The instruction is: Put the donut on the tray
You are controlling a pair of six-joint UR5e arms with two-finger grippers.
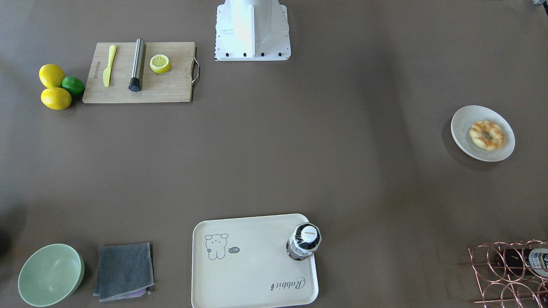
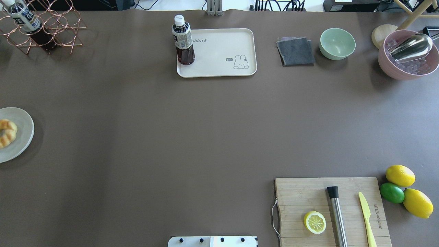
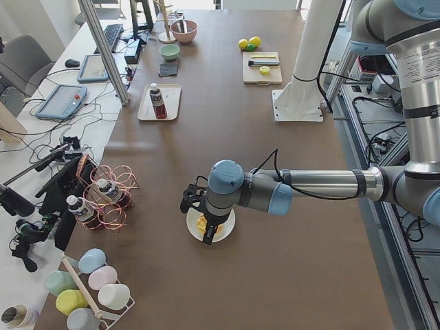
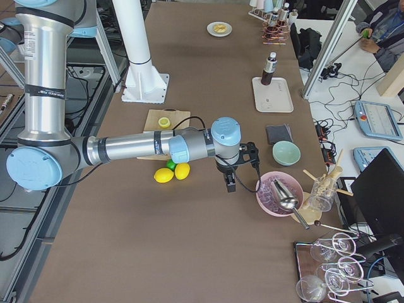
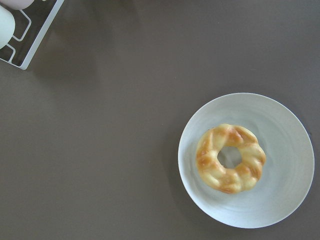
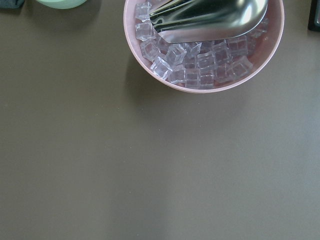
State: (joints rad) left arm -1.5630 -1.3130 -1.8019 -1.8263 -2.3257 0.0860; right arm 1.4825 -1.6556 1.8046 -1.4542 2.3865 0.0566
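Note:
The donut (image 1: 486,135) is a golden twisted ring lying on a round off-white plate (image 1: 464,122) at the table's end on my left side. It shows in the lower right of the left wrist view (image 5: 230,158) from straight above. The cream rabbit tray (image 1: 252,273) lies at the far middle edge (image 2: 223,44) with a dark drink bottle (image 1: 304,241) standing on one corner. My left gripper (image 3: 206,232) hangs over the plate in the exterior left view; I cannot tell whether it is open or shut. My right gripper (image 4: 230,182) hangs near a pink bowl; I cannot tell its state either.
A wooden cutting board (image 2: 308,192) holds a lemon half (image 2: 315,222), a steel tube and a yellow knife. Lemons and a lime (image 2: 392,192) lie beside it. A green bowl (image 2: 337,43), a grey cloth (image 2: 295,51), a pink ice bowl (image 2: 408,55) and a copper wire rack (image 2: 44,31) line the far edge.

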